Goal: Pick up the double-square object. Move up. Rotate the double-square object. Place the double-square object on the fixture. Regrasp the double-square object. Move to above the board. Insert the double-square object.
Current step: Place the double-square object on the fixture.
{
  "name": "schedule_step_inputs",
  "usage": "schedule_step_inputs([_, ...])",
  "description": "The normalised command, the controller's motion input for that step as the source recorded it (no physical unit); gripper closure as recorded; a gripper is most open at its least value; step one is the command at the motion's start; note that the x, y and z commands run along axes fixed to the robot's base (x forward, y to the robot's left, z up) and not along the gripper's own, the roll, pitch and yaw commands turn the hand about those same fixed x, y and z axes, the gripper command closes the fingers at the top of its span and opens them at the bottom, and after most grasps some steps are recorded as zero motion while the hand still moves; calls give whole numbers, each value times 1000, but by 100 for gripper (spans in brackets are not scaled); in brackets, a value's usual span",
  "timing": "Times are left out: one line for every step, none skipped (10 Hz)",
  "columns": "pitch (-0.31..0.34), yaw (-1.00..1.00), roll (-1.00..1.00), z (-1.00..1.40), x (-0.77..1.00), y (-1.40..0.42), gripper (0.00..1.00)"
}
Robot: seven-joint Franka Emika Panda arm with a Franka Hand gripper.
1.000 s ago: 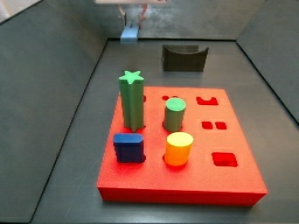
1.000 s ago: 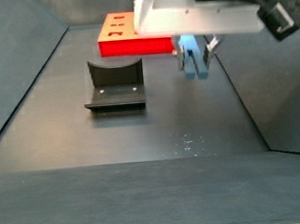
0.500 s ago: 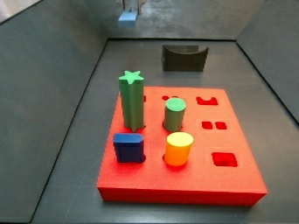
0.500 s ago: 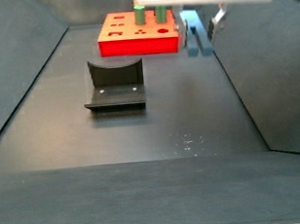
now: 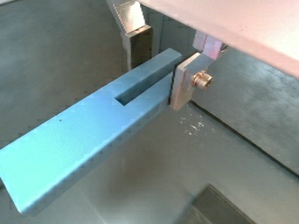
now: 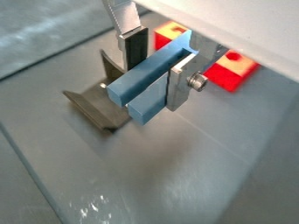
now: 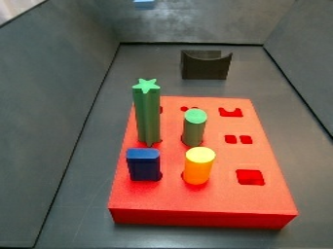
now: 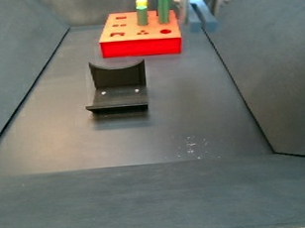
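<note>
Gripping double-square object, pincer high above floor; board visible beyond.

A dark grey matte floor fills the lower left of a side view, its surface smooth and evenly lit. Sloping grey side walls rise along the left and right edges of the frame and meet a paler grey back wall across the top. In a side view, the same floor spreads over the lower half of the frame, with a few small pale specks right of centre. In both wrist views the grey floor shows a soft sheen and faint bright glints of light.
</note>
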Motion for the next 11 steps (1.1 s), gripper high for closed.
schedule_step_inputs([23,333,115,190,1000,-148,100])
schedule_step_inputs([54,223,90,179,1000,-134,100])
schedule_step_inputs([95,130,70,162,1000,-121,100])
schedule_step_inputs([111,101,62,152,1000,-113,100])
schedule_step_inputs([128,66,48,133,1000,-98,100])
schedule_step_inputs([130,54,40,117,1000,-89,100])
schedule_step_inputs([137,44,30,106,1000,-77,100])
schedule_step_inputs([139,37,20,85,1000,-59,100])
schedule_step_inputs([140,33,12,70,1000,-52,100])
schedule_step_inputs([138,33,4,59,1000,-43,100])
schedule_step_inputs([142,33,-4,51,1000,-36,100])
